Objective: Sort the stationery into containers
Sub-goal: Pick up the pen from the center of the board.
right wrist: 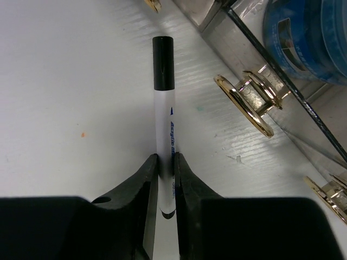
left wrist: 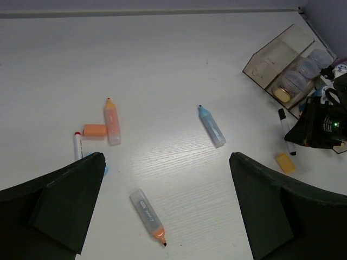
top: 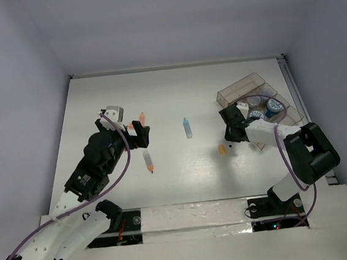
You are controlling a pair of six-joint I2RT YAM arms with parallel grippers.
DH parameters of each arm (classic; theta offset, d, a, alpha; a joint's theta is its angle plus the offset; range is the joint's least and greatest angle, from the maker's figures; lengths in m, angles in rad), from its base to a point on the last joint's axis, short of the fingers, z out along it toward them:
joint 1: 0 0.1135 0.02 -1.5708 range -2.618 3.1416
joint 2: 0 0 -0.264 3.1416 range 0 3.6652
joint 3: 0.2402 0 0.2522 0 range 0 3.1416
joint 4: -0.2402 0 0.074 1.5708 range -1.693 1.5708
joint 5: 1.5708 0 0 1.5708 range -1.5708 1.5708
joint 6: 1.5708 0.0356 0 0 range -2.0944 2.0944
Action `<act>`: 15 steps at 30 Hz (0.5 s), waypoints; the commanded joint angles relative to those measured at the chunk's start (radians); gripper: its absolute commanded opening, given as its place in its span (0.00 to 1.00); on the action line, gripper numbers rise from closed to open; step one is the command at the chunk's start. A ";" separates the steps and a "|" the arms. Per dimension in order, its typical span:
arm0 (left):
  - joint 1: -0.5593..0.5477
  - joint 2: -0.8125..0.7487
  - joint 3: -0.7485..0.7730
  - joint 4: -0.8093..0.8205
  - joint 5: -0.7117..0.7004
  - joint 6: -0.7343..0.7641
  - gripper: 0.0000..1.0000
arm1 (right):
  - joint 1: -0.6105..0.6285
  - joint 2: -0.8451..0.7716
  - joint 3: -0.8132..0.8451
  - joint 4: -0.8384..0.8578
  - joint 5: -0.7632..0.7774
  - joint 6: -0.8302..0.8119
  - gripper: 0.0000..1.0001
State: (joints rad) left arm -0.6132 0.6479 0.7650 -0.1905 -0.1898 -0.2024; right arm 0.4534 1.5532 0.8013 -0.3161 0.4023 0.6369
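My right gripper (right wrist: 166, 160) is shut on a white pen with a black cap (right wrist: 164, 108) that lies on the table just beside the clear divided tray (top: 243, 89). Blue-lidded jars (top: 274, 106) sit in the tray's compartments. My left gripper (left wrist: 165, 157) hangs open above the table with nothing between its fingers. Below it lie a clear-capped orange marker (left wrist: 147, 216), an orange marker (left wrist: 112, 122), a loose orange cap (left wrist: 95, 130), a red-tipped white marker (left wrist: 77, 145) and a light-blue marker (left wrist: 211, 126). A small orange stub (left wrist: 285, 162) lies near the right gripper (top: 230, 134).
Gold ring-shaped clips (right wrist: 255, 103) are fixed to the tray's wall, right of the held pen. The tray stands at the far right near the table edge (top: 289, 82). White walls close in the table at the back and sides.
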 commanded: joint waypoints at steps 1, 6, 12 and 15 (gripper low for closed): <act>0.006 -0.002 -0.004 0.052 0.003 0.011 0.99 | -0.004 0.002 -0.022 0.090 -0.028 -0.002 0.00; 0.006 -0.004 -0.007 0.049 -0.007 0.011 0.99 | -0.004 -0.054 -0.011 0.118 -0.040 -0.080 0.00; 0.015 0.009 -0.004 0.051 -0.008 0.011 0.99 | -0.004 -0.203 0.078 0.112 -0.166 -0.155 0.00; 0.015 0.012 -0.006 0.051 -0.010 0.011 0.99 | -0.004 -0.219 0.154 0.101 -0.266 -0.155 0.00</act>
State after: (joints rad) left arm -0.6048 0.6601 0.7650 -0.1902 -0.1917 -0.2020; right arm 0.4519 1.3659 0.8509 -0.2695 0.2520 0.5167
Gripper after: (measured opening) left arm 0.989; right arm 0.203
